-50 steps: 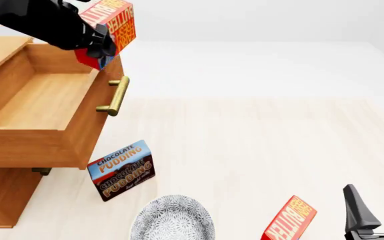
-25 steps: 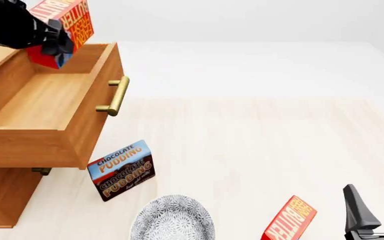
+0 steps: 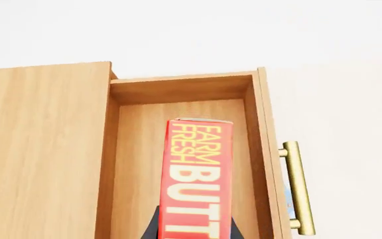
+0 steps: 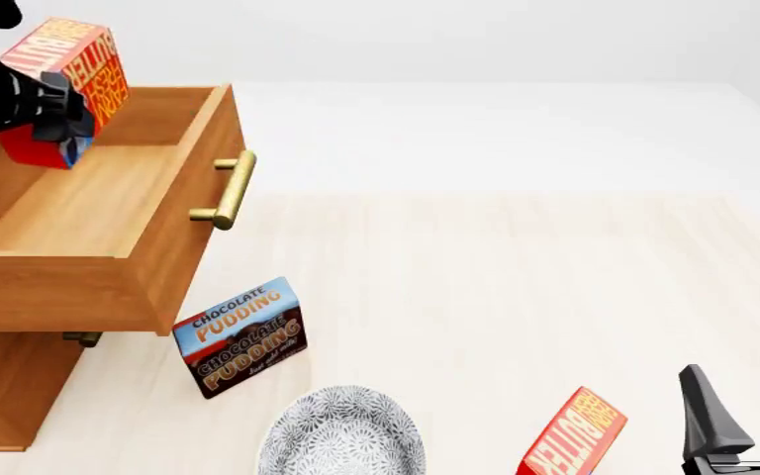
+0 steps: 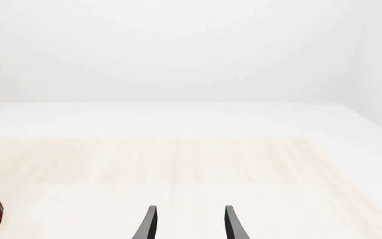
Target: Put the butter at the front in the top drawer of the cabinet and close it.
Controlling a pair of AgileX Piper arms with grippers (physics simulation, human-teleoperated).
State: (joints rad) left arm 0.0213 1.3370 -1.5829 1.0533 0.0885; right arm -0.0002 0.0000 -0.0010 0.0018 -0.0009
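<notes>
My left gripper point(image 4: 47, 111) is shut on a red butter box point(image 4: 70, 71) with orange-yellow lettering, holding it tilted above the far left part of the open top drawer point(image 4: 79, 203). In the left wrist view the butter point(image 3: 194, 174) hangs over the drawer's bare floor point(image 3: 135, 164), with dark fingers point(image 3: 152, 226) on both sides of it. The drawer stands pulled out of the light-brown cabinet point(image 4: 4, 386), its brass handle point(image 4: 229, 188) facing right. A second, matching butter box point(image 4: 574, 435) leans at the near edge. Beside it my right gripper point(image 4: 747, 404) stands open and holds nothing.
A blue-and-brown Chocolate Pudding box point(image 4: 241, 336) stands just right of the cabinet, below the drawer's front. A grey patterned plate point(image 4: 340, 435) lies at the near edge. The cabinet top point(image 3: 42, 149) runs alongside the drawer. The right wrist view shows pale tabletop beyond the open gripper point(image 5: 187, 221).
The left gripper has carried the butter leftward and slightly down, from above the drawer's handle side to over the drawer's inner far-left part. The right arm has stayed still.
</notes>
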